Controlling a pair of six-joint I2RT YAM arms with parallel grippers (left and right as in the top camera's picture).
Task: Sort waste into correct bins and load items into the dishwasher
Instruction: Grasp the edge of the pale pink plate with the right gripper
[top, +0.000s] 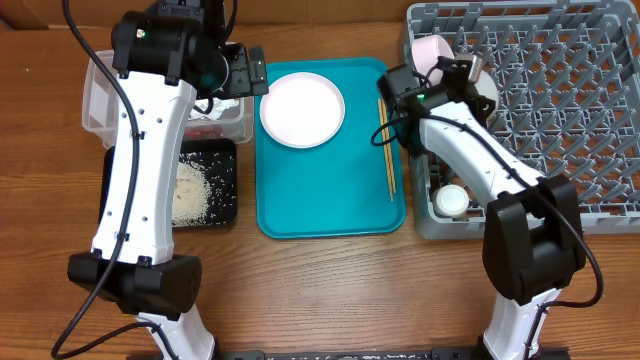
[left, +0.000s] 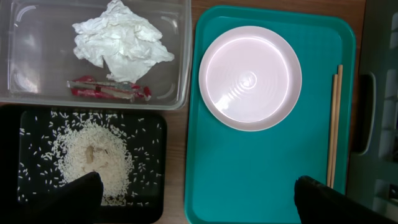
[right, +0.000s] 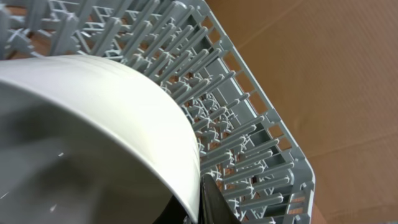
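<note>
My left gripper (left: 199, 200) is open and empty, high above the black tray and the teal tray; it also shows in the overhead view (top: 248, 72). The clear tub (left: 180, 56) holds the crumpled napkin (left: 118, 40) and the red-and-silver wrapper (left: 109, 91). Rice (left: 93, 155) lies in the black tray (left: 155, 199). The white plate (left: 250, 78) and two chopsticks (left: 334, 124) lie on the teal tray. My right gripper (top: 466, 70) is shut on the rim of a white bowl (right: 93, 124) over the grey rack (right: 249, 124). Another bowl (top: 431, 52) stands at the rack's far-left corner. The cup (top: 450, 200) sits in the rack's side compartment.
The teal tray (top: 330, 200) lies between the bins and the rack (top: 560, 120). The rack's upright pegs surround the held bowl. Bare wooden table shows along the front edge and beyond the rack's far corner.
</note>
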